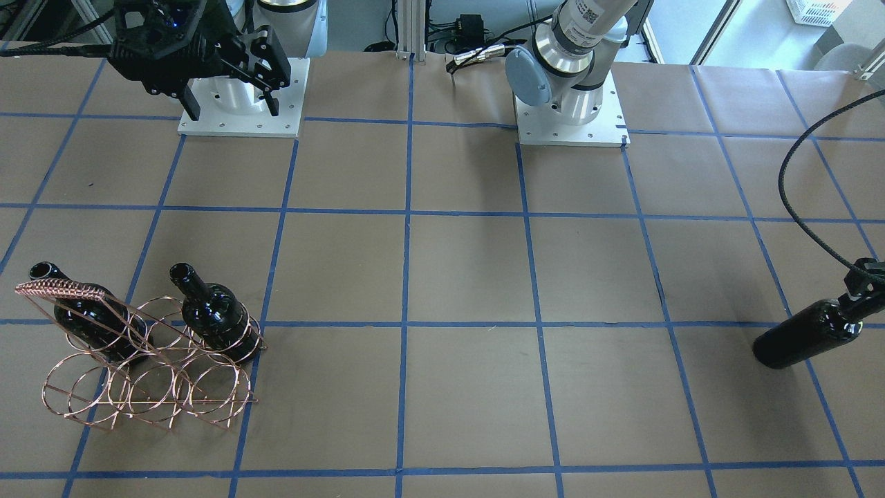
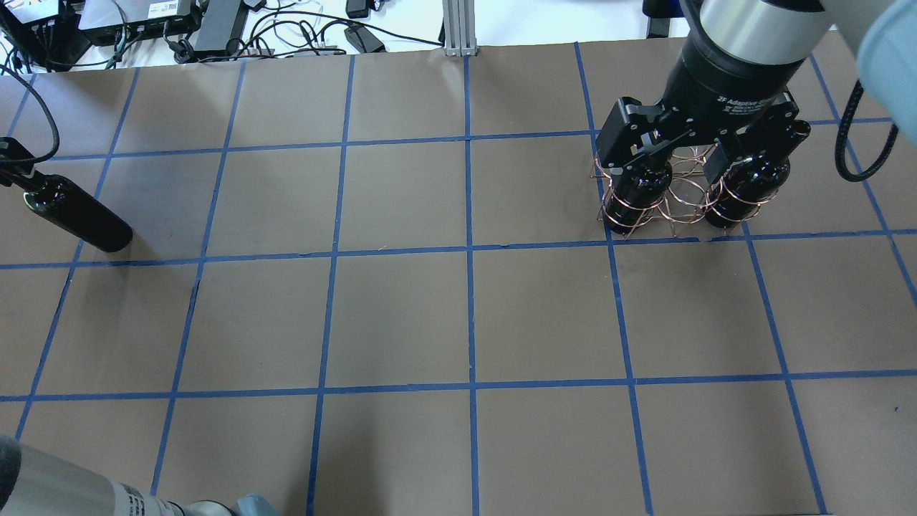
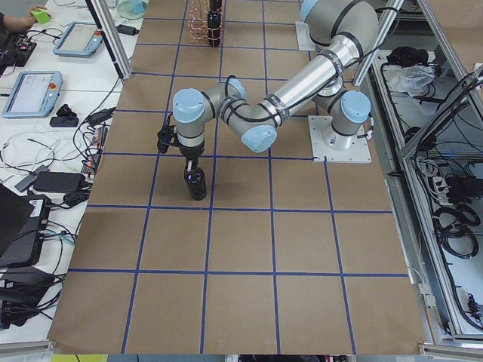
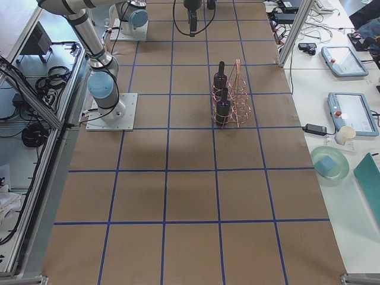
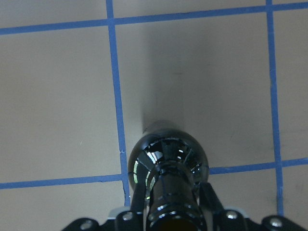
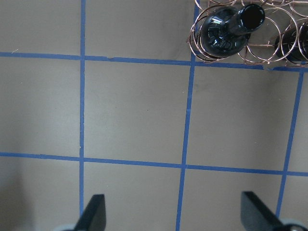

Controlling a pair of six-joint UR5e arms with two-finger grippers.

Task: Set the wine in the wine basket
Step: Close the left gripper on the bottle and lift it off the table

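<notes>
I'm looking over a brown paper surface [image 1: 470, 277] gridded with blue tape [image 1: 406, 277]. My left hand [image 5: 173, 199] is closing around the neck of the wine [image 1: 802, 339], whose body is sitting upright directly beneath it, well apart from the wine basket [image 1: 62, 290] at the opposite end. Two other bottles [image 1: 214, 318] are standing in the basket's robot-side hoops. My right hand [image 6: 175, 216] is hovering near the basket, fingers spread wide and holding nothing.
</notes>
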